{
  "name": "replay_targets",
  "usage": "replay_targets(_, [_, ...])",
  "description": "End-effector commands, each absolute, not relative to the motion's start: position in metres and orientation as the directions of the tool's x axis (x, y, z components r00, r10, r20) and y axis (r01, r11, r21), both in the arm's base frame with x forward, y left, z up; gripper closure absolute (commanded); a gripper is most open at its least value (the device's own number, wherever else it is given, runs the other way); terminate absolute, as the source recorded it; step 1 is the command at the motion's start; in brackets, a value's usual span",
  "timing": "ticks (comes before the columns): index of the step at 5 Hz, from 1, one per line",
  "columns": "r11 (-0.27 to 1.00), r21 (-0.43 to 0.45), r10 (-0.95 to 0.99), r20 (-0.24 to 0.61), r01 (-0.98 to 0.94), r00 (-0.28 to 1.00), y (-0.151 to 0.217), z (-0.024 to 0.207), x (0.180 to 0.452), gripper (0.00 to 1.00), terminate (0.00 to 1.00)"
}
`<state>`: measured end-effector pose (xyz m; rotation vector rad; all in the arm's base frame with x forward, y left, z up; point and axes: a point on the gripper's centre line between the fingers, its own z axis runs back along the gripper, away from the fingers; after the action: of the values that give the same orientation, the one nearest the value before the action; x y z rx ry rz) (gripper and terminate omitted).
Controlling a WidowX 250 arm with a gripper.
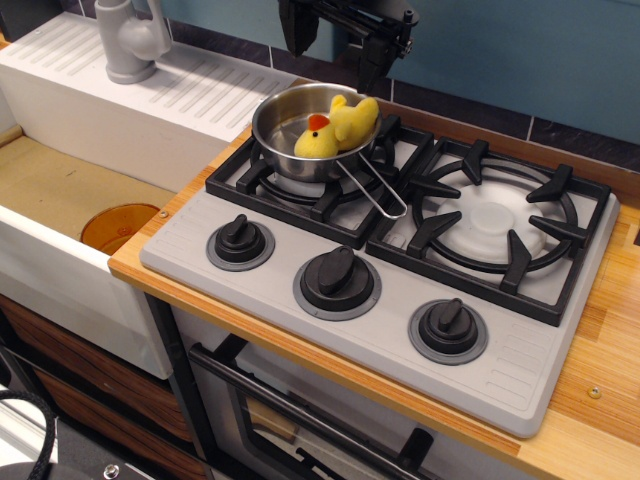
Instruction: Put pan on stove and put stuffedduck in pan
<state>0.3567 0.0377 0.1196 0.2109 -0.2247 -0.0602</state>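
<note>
One stuffedduck (337, 126) lies inside the pan (305, 130) on the rear left grate of the stove (380, 270), while the gripper (335, 40) hangs above the pan, fingers apart and empty.

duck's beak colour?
Orange-red, on the yellow duck in the pan; observation.image view shows it.

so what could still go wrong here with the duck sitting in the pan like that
The stuffedduck lies against the pan's right rim with part of it over the edge, so a nudge might tip it out. The open claw hangs just above and behind the pan; a careless move down could clip the rim. The wire handle juts out over the grate of the stove and could snag.
</note>
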Motion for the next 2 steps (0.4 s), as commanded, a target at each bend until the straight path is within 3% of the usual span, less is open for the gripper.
replay_targets(1, [0.976, 0.217, -0.080, 0.278, 0.018, 0.957, 0.0318, 0.1384, 0.3662, 0.00, 0.00])
replay_targets(2, [0.969, 0.248, -0.063, 0.262, -0.004, 0.963, 0.0309, 0.1368, 0.3673, 0.00, 0.00])
